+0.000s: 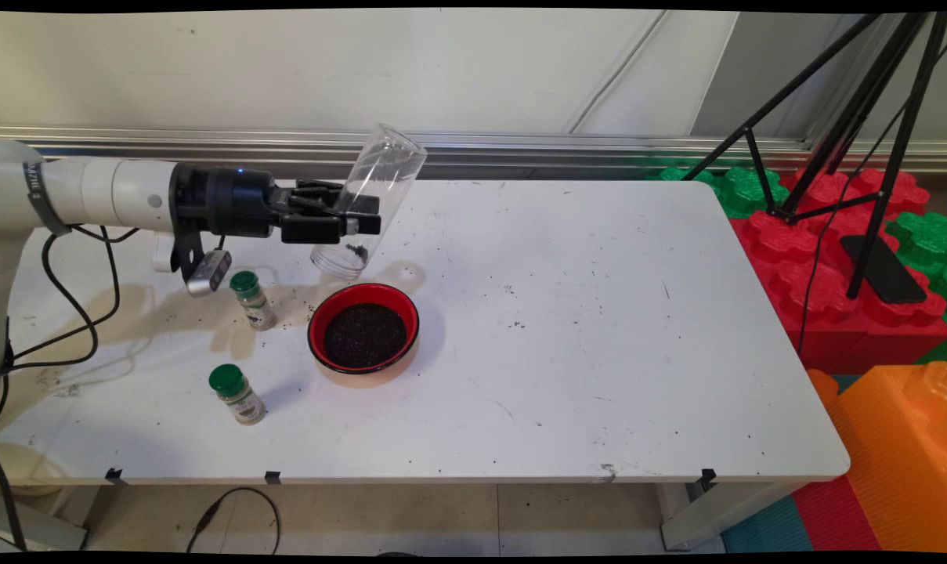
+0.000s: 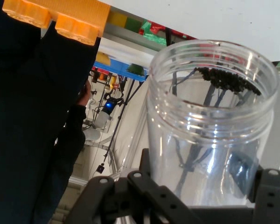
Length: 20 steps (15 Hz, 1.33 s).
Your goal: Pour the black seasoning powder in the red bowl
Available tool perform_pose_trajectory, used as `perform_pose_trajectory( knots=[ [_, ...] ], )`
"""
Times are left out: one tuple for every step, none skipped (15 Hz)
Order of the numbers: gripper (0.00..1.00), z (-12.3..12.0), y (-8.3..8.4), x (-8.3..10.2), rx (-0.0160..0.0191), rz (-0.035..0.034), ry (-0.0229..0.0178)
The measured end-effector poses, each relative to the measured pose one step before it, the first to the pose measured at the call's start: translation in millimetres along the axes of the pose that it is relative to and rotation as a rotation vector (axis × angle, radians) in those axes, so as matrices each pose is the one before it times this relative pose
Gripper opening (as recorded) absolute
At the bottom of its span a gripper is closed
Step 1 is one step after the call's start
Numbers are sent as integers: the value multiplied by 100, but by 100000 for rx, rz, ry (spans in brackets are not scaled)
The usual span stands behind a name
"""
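Observation:
My gripper is shut on a clear plastic jar, held tipped with its open mouth down and to the left, well above the table. A few dark grains cling inside near the jar's mouth. Right below the mouth stands a red bowl filled with dark grains. In the hand view the jar fills the right side, clamped between my fingers.
Two small spice bottles with green caps stand left of the bowl, one under my wrist and one nearer the front edge. Dark crumbs lie scattered around the bowl. A black tripod and coloured foam blocks stand beyond the table's right end.

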Motion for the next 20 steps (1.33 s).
perform_pose_trajectory(
  knots=[
    [0,-58,-27,-89,141,224,-279],
    [0,-68,0,-54,67,103,-153],
    [0,-58,6,11,30,-3,-6],
    [0,-21,16,34,39,57,103],
    [0,-7,42,39,67,23,166],
    [0,-28,33,36,7,-8,122],
    [0,-22,34,20,22,-77,87],
    [0,-21,44,3,-26,-230,29],
    [0,-15,57,-3,-87,-407,46],
    [0,-21,81,-25,-88,-707,127],
    [0,-46,49,-16,-74,-685,136],
    [0,-33,33,-12,-37,-498,147],
    [0,-61,33,-17,-9,-915,255],
    [0,-62,44,-34,6,-1364,361],
    [0,-77,47,-56,-114,-1981,352],
    [0,-43,28,-33,-98,-1242,181],
    [0,-79,85,-104,-283,-2682,288],
    [0,-45,89,-96,-230,-2535,244],
    [0,-38,78,-135,-215,-2462,160],
    [0,-17,88,-195,-178,-2746,176]
  ],
)
